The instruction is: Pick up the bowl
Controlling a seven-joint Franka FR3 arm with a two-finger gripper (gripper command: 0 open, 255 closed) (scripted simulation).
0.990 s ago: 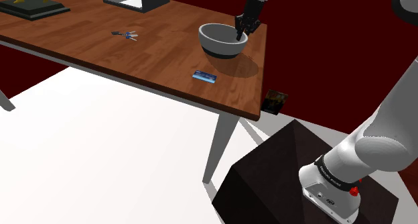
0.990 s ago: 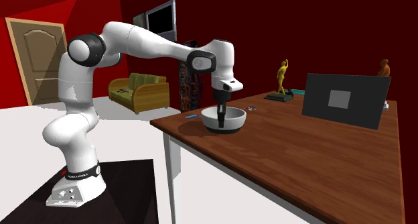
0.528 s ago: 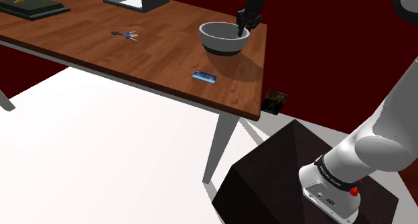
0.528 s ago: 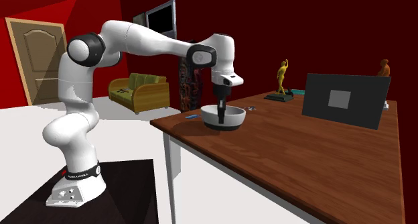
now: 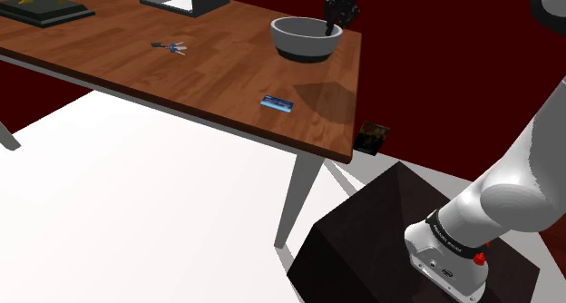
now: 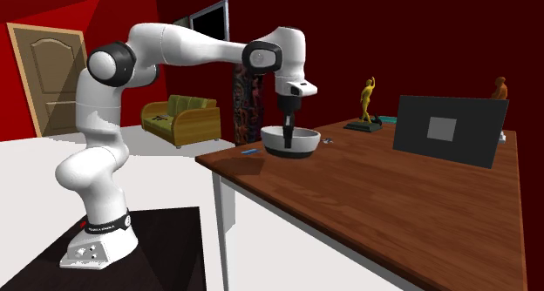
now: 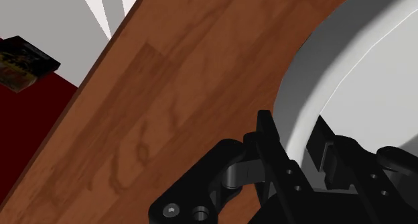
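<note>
The gripper (image 5: 329,24) clamps the rim of the one bowl (image 5: 304,38), raised off the table (image 5: 209,83) near its edge, one card (image 5: 278,103) well apart.

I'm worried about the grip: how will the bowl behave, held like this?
The bowl looks rigid, so probably won't flex. The gripper pinches only one side of its rim, so it may tilt or swing. Its smooth wall might slip.

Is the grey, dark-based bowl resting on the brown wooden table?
No, the grey dark-based bowl hangs clear of the brown wooden table, its shadow lying apart from it.
</note>
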